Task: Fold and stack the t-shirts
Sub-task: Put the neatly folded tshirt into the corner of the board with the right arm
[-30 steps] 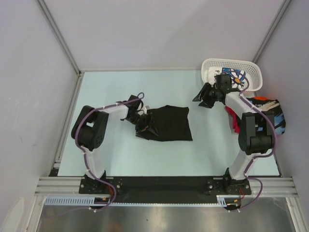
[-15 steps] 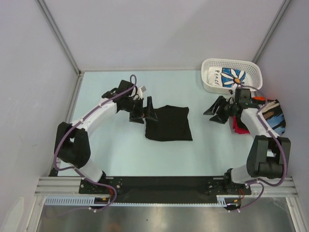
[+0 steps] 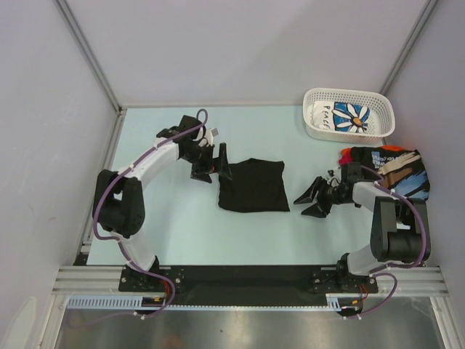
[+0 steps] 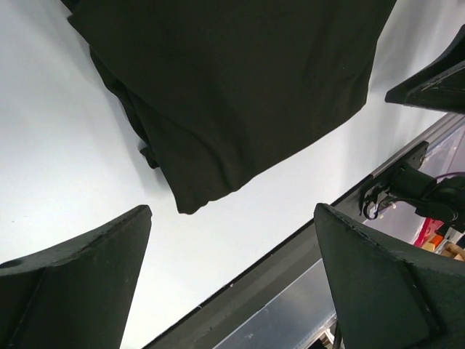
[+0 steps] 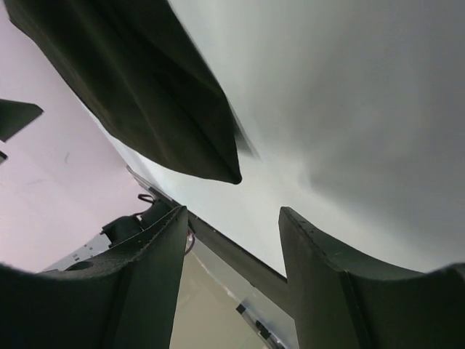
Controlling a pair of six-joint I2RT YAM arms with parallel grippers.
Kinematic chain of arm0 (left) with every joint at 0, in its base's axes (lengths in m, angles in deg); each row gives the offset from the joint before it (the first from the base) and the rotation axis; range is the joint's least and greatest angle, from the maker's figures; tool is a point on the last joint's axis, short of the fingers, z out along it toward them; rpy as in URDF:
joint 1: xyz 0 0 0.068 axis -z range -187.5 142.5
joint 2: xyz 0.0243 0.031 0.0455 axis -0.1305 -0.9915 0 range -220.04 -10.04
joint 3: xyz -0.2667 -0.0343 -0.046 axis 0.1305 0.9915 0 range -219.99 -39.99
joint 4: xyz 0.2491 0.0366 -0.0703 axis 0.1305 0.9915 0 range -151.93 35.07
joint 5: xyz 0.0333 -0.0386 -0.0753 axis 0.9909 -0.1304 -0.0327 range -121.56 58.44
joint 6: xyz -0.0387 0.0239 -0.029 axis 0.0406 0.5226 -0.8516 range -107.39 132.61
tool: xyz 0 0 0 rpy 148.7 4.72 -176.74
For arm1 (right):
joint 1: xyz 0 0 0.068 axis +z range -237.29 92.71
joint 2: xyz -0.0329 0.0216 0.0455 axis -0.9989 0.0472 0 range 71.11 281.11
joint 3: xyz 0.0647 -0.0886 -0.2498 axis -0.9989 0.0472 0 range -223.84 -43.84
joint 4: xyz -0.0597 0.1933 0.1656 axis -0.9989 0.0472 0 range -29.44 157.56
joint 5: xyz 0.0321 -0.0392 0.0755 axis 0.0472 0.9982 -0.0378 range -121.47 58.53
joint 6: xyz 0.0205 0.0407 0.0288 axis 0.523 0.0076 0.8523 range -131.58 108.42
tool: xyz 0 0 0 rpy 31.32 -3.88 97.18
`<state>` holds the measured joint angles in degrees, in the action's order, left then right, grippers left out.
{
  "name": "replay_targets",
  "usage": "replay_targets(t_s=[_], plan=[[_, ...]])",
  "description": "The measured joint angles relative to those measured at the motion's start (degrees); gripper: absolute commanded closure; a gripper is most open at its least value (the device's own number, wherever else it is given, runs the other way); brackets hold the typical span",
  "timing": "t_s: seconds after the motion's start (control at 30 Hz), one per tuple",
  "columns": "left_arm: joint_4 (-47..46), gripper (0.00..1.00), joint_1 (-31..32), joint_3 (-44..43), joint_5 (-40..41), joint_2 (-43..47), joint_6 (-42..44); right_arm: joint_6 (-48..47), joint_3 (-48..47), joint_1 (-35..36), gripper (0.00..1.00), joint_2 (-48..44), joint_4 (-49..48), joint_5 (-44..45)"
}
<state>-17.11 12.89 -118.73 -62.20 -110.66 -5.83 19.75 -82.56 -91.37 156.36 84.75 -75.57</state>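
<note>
Robot lab cell.
Grey panels (image 3: 240,51) enclose the pale worktop (image 3: 174,233); aluminium rail (image 3: 247,278) at 6 o'clock holds two robot arms (image 3: 149,163).

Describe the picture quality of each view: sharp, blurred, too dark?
Top external: evenly lit and sharp, though the black t-shirt is a flat dark patch. Left wrist: the left gripper's fingers are soft-edged; the shirt is very dark against the bright table. Right wrist: tilted, the right gripper's fingers blurred, a broad grey shadow on the table.

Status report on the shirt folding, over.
Left gripper open, empty, beside folded black t-shirt. Right gripper open, empty, on its other side. More t-shirts heaped at right edge. Nothing in the way.
</note>
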Motion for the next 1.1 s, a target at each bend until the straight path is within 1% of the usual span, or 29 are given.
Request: replay_targets(t_s=[0.2,0.3,0.6,0.73,1.03,1.1], plan=[[0.9,0.00,-0.3,-1.1,0.0,-0.7,1.0,1.3,3.7,2.5,0.41,3.0,-5.0,-0.4],[1.0,0.00,-0.4,-1.5,0.0,-0.7,1.1,3.2,5.0,3.4,0.41,4.2,-7.6,-2.1],[2.1,0.00,-0.6,-3.5,0.2,-2.2,1.8,9.1,6.1,5.9,0.41,8.7,-19.9,-6.9],[2.8,0.00,-0.7,-4.2,0.6,-2.5,2.0,11.3,5.0,6.9,0.42,12.1,-24.7,-9.2],[4.4,0.00,-0.7,-6.6,1.4,-2.5,2.0,16.8,0.0,11.9,0.43,19.1,-35.7,-9.5],[4.7,0.01,-0.7,-7.2,1.7,-2.5,2.0,17.6,-1.0,12.7,0.47,20.6,-37.5,-9.6]])
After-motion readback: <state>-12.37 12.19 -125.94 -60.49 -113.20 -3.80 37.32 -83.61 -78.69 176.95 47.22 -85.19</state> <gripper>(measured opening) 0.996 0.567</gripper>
